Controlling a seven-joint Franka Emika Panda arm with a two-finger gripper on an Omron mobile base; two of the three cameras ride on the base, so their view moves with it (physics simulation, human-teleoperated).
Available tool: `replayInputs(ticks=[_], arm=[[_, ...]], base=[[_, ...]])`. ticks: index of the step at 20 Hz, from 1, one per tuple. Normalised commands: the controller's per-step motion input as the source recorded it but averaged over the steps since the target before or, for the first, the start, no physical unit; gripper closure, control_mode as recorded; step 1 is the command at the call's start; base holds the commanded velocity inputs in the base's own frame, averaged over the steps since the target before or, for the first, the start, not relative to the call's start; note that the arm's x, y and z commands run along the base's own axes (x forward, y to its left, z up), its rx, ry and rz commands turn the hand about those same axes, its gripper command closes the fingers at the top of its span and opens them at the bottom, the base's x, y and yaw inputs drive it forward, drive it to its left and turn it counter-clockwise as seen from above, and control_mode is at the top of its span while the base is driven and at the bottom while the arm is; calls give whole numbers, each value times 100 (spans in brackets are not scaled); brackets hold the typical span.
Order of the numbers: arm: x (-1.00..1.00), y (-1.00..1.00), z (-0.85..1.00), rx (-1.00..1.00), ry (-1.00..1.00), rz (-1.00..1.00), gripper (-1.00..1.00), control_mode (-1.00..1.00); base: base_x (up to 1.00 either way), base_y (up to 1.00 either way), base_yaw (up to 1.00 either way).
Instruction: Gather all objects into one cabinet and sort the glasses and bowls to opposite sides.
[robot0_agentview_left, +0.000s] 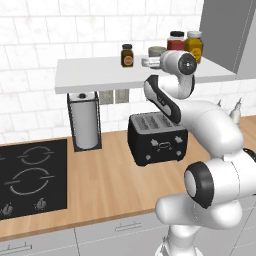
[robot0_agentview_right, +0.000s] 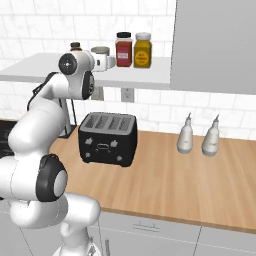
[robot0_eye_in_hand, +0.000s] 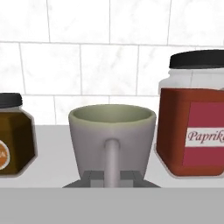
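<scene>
A grey-green mug stands on the white tile-backed shelf, with its handle turned toward the hand. My gripper is shut on that handle, one dark fingertip on each side of it. From the base views, the gripper reaches out level over the shelf, and the mug sits just behind it. The mug rests on the shelf between two jars. The bowls are out of view.
A red paprika jar stands close on the mug's right and a brown jar on its left. A yellow jar and a tall grey panel lie further right. Below are a black toaster, a paper towel holder and two bottles.
</scene>
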Motion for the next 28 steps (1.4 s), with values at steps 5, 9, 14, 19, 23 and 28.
replayInputs(ticks=[5, 9, 14, 19, 23, 28], arm=[[-1, 0, 0, 3, 1, 0, 100, -100], [-6, -1, 4, 2, 0, 0, 100, -100], [-31, -2, 11, 1, -3, 1, 100, -100], [-62, 0, 39, 7, 0, 0, 100, -100], [-61, 0, 57, 9, 0, 0, 100, -100], [-39, 0, 26, 3, 3, 0, 100, -100]], base=[[0, 0, 0], [0, 0, 0], [0, 0, 0], [0, 0, 0], [0, 0, 0], [0, 0, 0]])
